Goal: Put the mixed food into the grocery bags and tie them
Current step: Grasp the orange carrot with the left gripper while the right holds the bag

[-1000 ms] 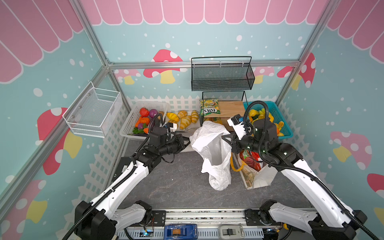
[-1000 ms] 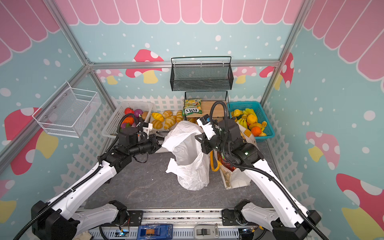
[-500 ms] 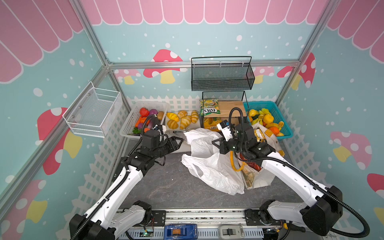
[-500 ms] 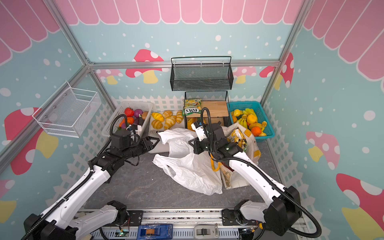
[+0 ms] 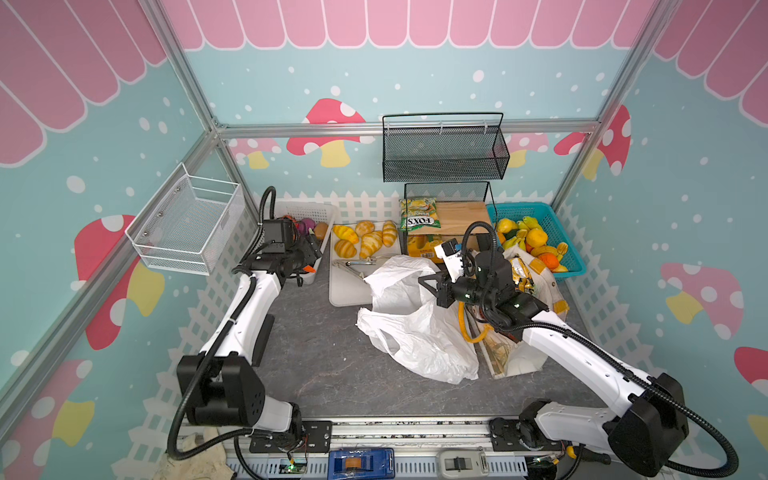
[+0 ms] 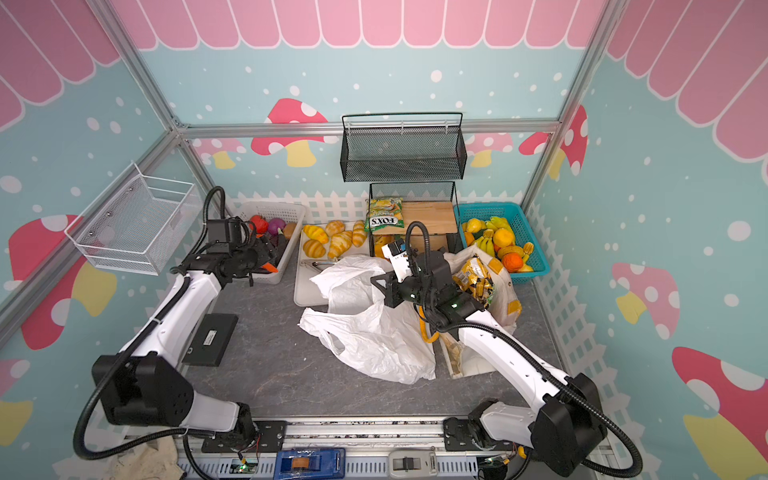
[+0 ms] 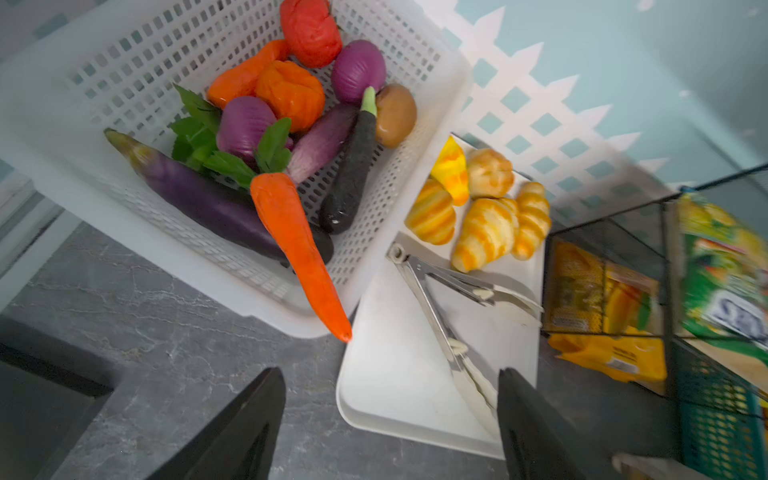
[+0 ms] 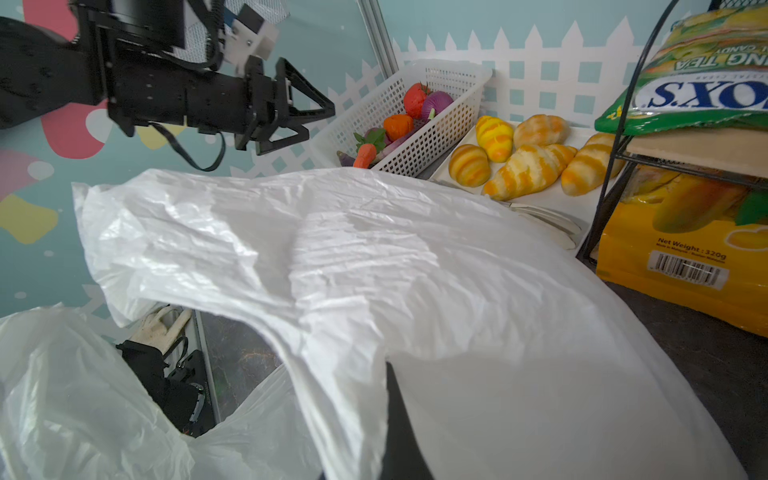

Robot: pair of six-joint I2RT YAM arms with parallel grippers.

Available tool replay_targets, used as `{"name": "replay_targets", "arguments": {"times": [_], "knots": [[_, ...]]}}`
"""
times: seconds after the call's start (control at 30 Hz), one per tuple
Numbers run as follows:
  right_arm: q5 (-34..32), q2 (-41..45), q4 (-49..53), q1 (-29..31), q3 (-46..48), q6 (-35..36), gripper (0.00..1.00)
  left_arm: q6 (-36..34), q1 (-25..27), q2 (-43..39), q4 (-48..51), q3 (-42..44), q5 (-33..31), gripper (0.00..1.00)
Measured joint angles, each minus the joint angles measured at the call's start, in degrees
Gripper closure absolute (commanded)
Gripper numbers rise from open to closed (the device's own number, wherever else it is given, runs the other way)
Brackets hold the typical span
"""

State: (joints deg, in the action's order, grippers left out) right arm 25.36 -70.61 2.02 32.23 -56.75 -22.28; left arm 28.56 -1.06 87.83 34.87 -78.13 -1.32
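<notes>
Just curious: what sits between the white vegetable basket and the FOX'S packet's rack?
A white tray holding golden bread rolls and metal tongs, in both top views.

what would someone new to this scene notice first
The crumpled white plastic bag sprawls across the middle of the table, with a fold pinched in the shut right gripper. At the back left, the left gripper hangs open near the white basket of toy vegetables. There an orange carrot pokes out over the rim.

Crumpled white bag [image 5: 415, 336] at right pincer [image 5: 427, 284]
</notes>
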Motion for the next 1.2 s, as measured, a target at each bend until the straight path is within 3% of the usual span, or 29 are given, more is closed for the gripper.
{"name": "replay_targets", "arguments": {"times": [0.23, 0.73, 0.97, 1.2], "knots": [[0.3, 0.2, 0.0, -1.3, 0.0, 3.0, 0.97, -1.8, -2.6, 12.6, 4.7, -7.6, -4.7, 0.18], [1.1, 1.7, 0.0, -2.6, 1.0, 5.6, 0.98, -2.5, -3.6, 27.4, 7.4, -16.6, -6.1, 0.30], [1.1, 1.7, 0.1, -2.7, 1.3, 5.6, 0.97, -3.8, -4.0, 31.7, 7.5, -19.9, -5.7, 0.50], [1.1, 1.7, 0.1, -2.7, 2.1, 5.5, 0.98, -3.4, -4.1, 29.8, 6.7, -18.2, -5.9, 0.68]]}}
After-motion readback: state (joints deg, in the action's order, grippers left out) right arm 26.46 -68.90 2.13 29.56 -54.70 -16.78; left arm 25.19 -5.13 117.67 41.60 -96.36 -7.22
